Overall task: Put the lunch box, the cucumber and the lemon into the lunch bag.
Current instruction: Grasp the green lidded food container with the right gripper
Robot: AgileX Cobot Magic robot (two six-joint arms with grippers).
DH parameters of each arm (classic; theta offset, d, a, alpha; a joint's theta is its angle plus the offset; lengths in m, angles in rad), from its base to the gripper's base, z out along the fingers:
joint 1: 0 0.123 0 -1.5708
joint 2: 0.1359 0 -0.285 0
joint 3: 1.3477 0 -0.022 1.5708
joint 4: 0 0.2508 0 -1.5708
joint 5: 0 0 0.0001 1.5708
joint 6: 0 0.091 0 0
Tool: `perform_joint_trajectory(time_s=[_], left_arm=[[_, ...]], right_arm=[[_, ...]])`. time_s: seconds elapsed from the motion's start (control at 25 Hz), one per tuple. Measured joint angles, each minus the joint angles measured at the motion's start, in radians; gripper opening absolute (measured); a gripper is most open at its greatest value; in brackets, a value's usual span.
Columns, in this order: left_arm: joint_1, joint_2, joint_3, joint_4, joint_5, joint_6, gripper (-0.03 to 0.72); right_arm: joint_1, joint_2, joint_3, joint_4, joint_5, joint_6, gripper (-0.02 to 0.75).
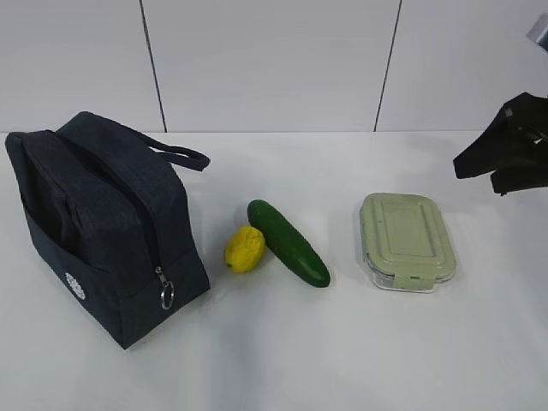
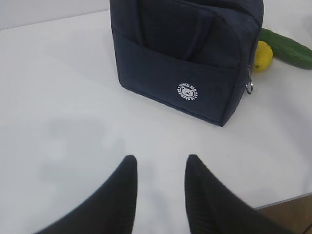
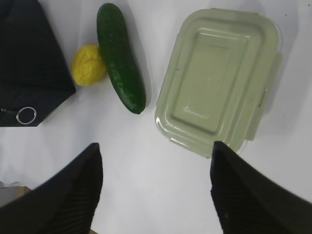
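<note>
While nothing is packed yet, bag [image 1: 103,227] stands open. Lemon [image 1: 245,248] just right of bag, touching cucumber [image 1: 288,242]; lunch box [image 1: 406,240] farther right. Right gripper [image 3: 156,190] spread wide above box, likely lining up grab. Left gripper [image 2: 161,195] partly spread, empty, facing bag.

navy bag [image 1: 103,223], yellow lemon [image 1: 245,248], green cucumber [image 1: 288,242]

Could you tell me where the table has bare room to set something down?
Free: the strip between the cucumber and the lunch box, the front of the table, and right of the box. Crowded: the lemon touches the cucumber, close beside the lunch bag.
</note>
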Motion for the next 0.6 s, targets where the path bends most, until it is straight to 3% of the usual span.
perform_joint_trajectory(time_s=[0.28,0.6], left_arm=[[0.0,0.0,0.0,0.0,0.0,0.0,0.242],[0.0,0.0,0.0,0.0,0.0,0.0,0.242]], right_arm=[[-0.144,0.198,-0.002,0.204,0.085,-0.254,0.524],[-0.201,0.413,-0.069,0.232,0.112,-0.409,0.524]])
